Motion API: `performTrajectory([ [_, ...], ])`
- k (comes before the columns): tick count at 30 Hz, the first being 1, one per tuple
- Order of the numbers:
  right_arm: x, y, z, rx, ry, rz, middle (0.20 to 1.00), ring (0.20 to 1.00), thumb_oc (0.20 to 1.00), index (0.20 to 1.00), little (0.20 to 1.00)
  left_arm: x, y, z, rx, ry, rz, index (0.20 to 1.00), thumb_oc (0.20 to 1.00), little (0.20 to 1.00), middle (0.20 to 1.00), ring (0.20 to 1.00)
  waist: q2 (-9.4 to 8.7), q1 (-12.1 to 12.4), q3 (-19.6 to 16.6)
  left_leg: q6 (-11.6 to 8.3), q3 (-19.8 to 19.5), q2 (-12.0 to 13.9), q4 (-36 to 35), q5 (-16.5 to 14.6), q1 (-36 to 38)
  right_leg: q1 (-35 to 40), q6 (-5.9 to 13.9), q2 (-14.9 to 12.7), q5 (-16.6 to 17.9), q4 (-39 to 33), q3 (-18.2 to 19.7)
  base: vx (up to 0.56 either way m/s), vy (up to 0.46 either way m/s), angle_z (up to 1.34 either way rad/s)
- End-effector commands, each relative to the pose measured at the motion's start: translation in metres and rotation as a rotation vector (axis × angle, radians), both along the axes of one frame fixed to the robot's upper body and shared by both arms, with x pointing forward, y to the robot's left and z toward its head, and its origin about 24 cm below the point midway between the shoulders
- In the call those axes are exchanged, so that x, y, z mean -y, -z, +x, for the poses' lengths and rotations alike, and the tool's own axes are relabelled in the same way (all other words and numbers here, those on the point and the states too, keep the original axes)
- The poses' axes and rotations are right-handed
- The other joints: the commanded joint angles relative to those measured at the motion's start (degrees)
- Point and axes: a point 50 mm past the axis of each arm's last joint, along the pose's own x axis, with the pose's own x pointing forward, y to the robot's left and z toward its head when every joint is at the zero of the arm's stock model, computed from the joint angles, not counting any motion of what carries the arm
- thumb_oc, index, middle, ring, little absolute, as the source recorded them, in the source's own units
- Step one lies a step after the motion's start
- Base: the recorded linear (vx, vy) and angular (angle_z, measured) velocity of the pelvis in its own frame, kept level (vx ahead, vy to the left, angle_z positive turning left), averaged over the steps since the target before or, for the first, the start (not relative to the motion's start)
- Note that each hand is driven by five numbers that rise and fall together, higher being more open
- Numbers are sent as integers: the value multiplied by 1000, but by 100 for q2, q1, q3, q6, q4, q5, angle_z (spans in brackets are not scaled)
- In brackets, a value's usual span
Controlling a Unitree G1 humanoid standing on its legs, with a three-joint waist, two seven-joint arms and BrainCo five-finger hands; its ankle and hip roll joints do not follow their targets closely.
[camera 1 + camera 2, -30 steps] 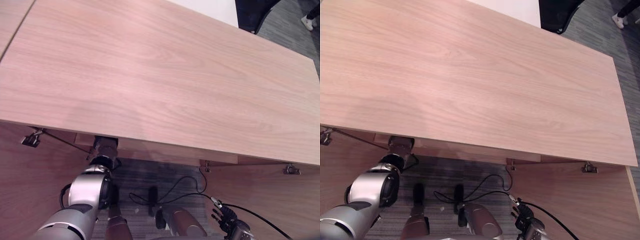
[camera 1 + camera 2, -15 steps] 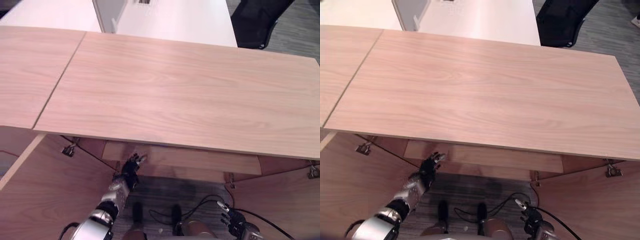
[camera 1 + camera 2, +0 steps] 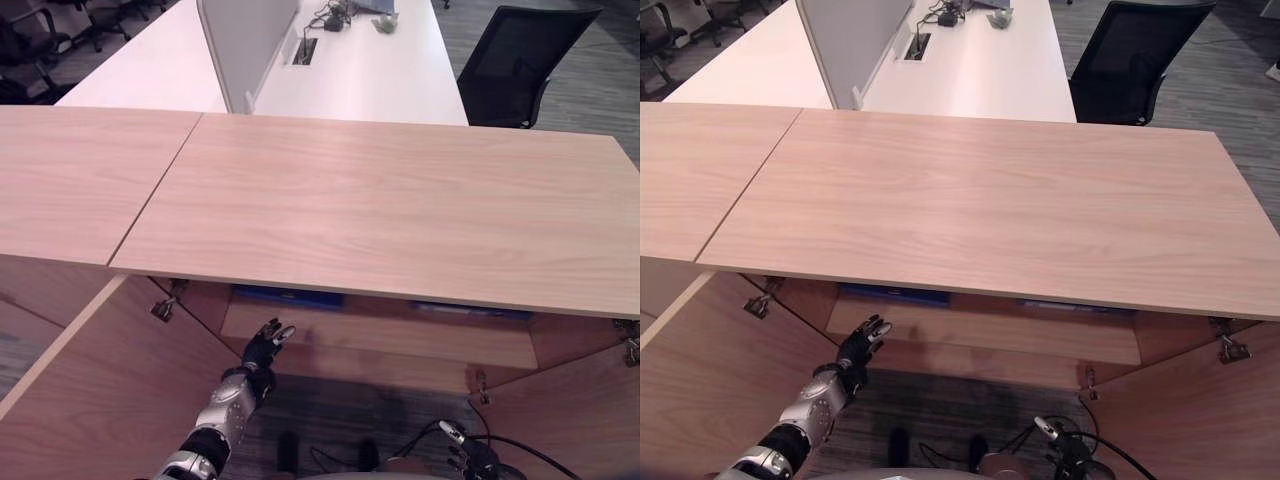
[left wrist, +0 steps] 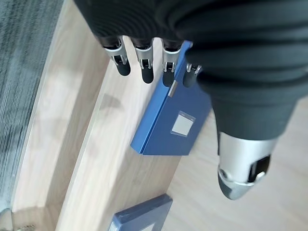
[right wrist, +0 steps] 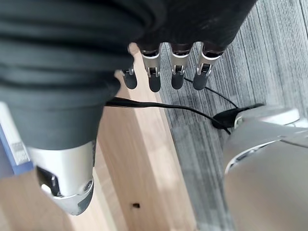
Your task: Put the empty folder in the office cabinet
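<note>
folder point(image 4: 166, 127) lies flat on the cabinet shelf point(image 4: 103, 159) just past my left hand's point(image 3: 262, 347) spread, empty fingers point(image 4: 147, 65); i should withdraw straight, without nudging it.

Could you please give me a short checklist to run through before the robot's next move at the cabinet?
1. Blue folder lies on the cabinet shelf: ok.
2. Left hand empty, fingers straight, in front of the shelf: ok.
3. Right hand empty, fingers relaxed, low over the grey carpet: ok.
4. Both cabinet doors stand open, not yet closed: not ok.
5. Folder is really empty: cannot tell.
</note>
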Motion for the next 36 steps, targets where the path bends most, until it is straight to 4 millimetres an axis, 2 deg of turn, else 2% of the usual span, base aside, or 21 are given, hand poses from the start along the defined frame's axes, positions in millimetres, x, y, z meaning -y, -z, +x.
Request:
performTrajectory([
  [1,6,-11,7,80,-38,-15,1000,1000,1000,1000,1000,-18,-28,18,152,94,217,1000,1000,1000,1000,1000,-327,151,-82,-238,19,-41,8,-128,244,-180,616,-645,596,-101,115,0,0,0],
  [5,5,-18,9,134,-56,-10,1000,1000,1000,1000,1000,-26,-35,13,200,155,344,1000,1000,1000,1000,1000,-345,185,-123,-238,28,-54,8,-155,262,-123,634,-659,609,-173,70,25,-6,0],
  [8,4,-25,10,181,-80,0,1000,1000,1000,1000,1000,-36,-45,8,257,243,517,1000,1000,1000,1000,1000,-381,217,-144,-236,18,-78,8,-204,279,-65,657,-674,613,-219,66,45,-10,3],
  [9,6,-29,10,198,-84,1,1000,1000,1000,1000,1000,-41,-52,9,293,277,621,200,200,200,200,200,-392,224,-154,-236,10,-82,8,-229,287,-54,666,-690,611,-228,63,46,-2,6],
  [12,5,-37,16,246,-105,7,1000,1000,1000,1000,1000,-46,-62,13,351,347,798,200,200,200,200,200,-407,223,-140,-240,12,-78,8,-247,272,-69,680,-706,590,-214,53,23,6,6],
  [13,5,-37,16,246,-104,8,1000,1000,1000,1000,1000,-46,-62,13,351,347,799,200,200,200,200,200,-409,224,-142,-240,12,-79,8,-247,272,-70,680,-707,588,-211,54,0,0,0],
  [15,5,-48,26,310,-132,11,1000,1000,1000,1000,1000,-51,-70,21,396,375,942,200,200,200,200,200,-437,195,-80,-240,24,-62,8,-256,229,-143,686,-718,573,-187,64,-15,6,-1],
  [21,4,-63,46,396,-203,-2,1000,1000,1000,1000,1000,-50,-99,49,524,374,1107,200,200,200,200,200,-517,149,207,-209,40,-18,46,-213,-90,-529,682,-734,581,-53,107,-98,7,-2],
  [22,4,-69,58,454,-212,-21,1000,1000,1000,1000,1000,-49,-103,52,540,360,1112,200,200,200,200,200,-523,161,271,-202,29,-17,58,-201,-178,-611,675,-723,587,-35,122,-134,-8,0],
  [26,-4,-63,67,419,-220,-27,1000,1000,1000,1000,1000,-47,-118,72,584,306,1146,200,200,200,200,200,-560,127,418,-183,35,1,105,-154,-427,-882,667,-712,588,58,152,-117,13,-4],
  [27,-4,-59,77,406,-214,-72,1000,1000,1000,1000,1000,-46,-133,89,612,254,1139,200,200,200,200,200,-603,104,568,-155,-6,17,215,-120,-681,-1127,651,-710,603,164,197,-116,2,-2],
  [29,-5,-60,82,415,-212,-77,1000,1000,1000,1000,1000,-44,-136,94,624,254,1142,200,200,200,200,200,-618,87,612,-146,-17,12,294,-130,-789,-1224,645,-717,601,223,197,-112,4,1],
  [33,-6,-68,98,464,-209,-87,1000,1000,1000,1000,1000,-42,-157,115,649,197,1120,200,200,200,200,200,-759,-26,818,-78,-100,-56,900,-258,-1392,-1714,596,-715,570,594,258,-123,-19,8],
  [36,-7,-74,106,497,-204,-87,1000,1000,1000,1000,1000,-43,-169,127,637,91,963,200,200,200,200,200,-853,-113,941,-23,-161,-191,1523,-494,-1898,-2125,523,-717,422,1093,286,-98,-34,14],
])
